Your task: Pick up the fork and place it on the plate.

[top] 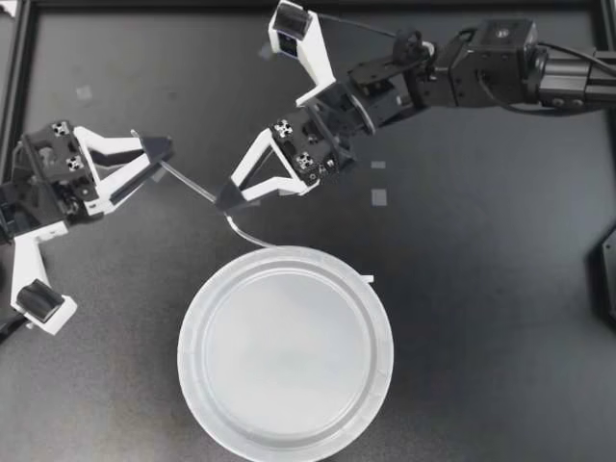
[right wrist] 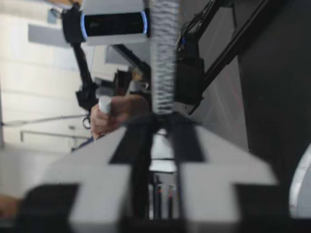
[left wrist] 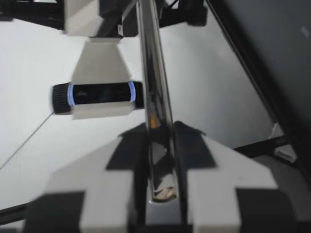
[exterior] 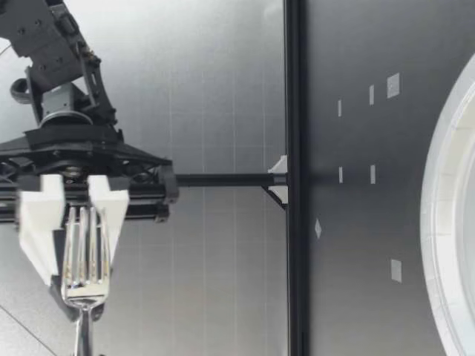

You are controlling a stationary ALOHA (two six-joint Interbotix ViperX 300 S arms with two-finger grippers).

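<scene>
My left tool [top: 162,154] and my right tool [top: 229,195] are each clamped on the fork [top: 191,181], held above the desk [top: 481,289] beside the plate [top: 190,337].

A dark, matte tabletop [top: 481,289] fills the scene, softly lit, with a pale sheen near its middle. Small pale tape squares [top: 379,197] are stuck on the tabletop. A black frame rail [top: 21,96] borders it. Beyond the tabletop's far edge rises a pale wall [exterior: 223,89] with faint grid seams. A thin black post [exterior: 223,179] stands on the tabletop's rail, with a white bracket [exterior: 279,178] at its foot.
</scene>
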